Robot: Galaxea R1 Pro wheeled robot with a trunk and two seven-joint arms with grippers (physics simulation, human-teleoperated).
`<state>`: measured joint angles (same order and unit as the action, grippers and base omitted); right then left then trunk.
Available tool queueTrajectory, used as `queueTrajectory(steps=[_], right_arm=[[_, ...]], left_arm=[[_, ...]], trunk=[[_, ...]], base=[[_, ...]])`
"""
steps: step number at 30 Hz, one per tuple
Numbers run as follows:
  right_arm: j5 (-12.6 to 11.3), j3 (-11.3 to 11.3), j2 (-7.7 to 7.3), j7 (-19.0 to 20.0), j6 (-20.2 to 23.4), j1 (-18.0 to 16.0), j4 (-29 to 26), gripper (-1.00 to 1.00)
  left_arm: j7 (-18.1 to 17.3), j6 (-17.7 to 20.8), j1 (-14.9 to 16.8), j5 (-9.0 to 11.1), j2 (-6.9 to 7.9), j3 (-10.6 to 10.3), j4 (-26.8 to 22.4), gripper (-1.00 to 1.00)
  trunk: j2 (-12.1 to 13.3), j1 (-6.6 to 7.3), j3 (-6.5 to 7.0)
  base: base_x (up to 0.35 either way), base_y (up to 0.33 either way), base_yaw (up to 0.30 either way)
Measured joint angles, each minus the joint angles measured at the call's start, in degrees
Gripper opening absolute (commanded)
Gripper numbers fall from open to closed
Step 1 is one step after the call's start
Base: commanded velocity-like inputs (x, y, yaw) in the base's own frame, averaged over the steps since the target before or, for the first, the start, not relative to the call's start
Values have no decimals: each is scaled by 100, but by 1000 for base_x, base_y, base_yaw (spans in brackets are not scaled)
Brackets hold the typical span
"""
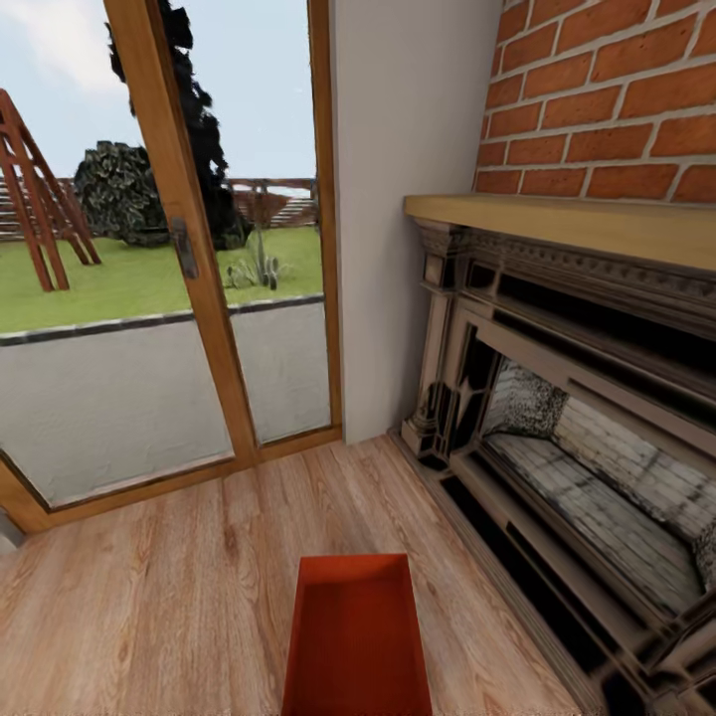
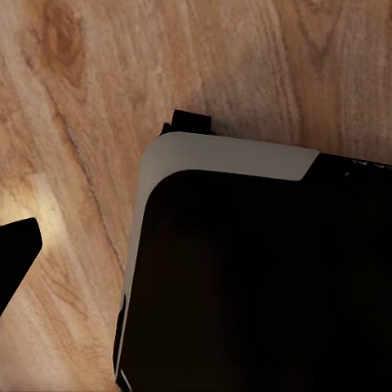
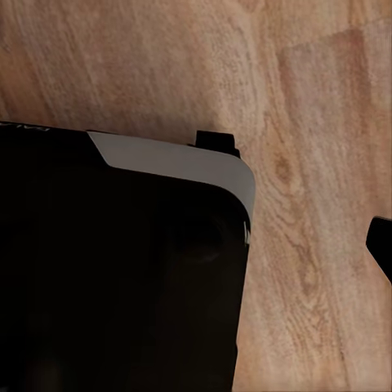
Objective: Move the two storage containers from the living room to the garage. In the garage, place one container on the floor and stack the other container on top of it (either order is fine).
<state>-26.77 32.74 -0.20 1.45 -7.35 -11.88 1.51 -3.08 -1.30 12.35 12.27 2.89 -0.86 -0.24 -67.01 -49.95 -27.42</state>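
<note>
We see one orange-red storage container [image 1: 356, 636] on wood-plank floor [image 1: 149, 597], near the fireplace [image 1: 567, 418]. Grippers' state: probably both open and empty.

Low in the frame, centre bottom, sits an orange-red rectangular thin-walled open box [image 1: 356, 636], its near end cut off by the lower edge, resting on the light wood-plank floor [image 1: 149, 607]. On the right, a dark ornate carved fireplace surround [image 1: 557, 398] runs diagonally toward the lower right corner, pale brick lining its firebox, a tan wooden mantel shelf [image 1: 577, 224] on top. Above that, upper right, red brick wall [image 1: 607, 94]. A plain beige wall panel [image 1: 398, 149] stands in the middle. Left side, glass doors in orange-brown wooden frames [image 1: 189, 249] show grey paving, green lawn, dark trees and a reddish wooden structure at far left.
</note>
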Motion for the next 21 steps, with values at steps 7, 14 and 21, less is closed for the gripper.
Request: queueTrajectory(steps=[7, 14, 21], right_arm=[[0, 0, 0, -1, 0, 2, 0, 100], [0, 1, 0, 0, 0, 1, 1, 100], [0, 1, 0, -2, 0, 0, 0, 100]], left_arm=[[0, -1, 0, 0, 0, 0, 0, 100], [0, -1, 0, 0, 0, 0, 0, 100], [0, 2, 2, 0, 0, 0, 0, 100]], trunk=[[0, 0, -65], [0, 0, -130], [0, 0, -194]], base=[[0, 0, 0], [0, 0, 0], [0, 0, 0]])
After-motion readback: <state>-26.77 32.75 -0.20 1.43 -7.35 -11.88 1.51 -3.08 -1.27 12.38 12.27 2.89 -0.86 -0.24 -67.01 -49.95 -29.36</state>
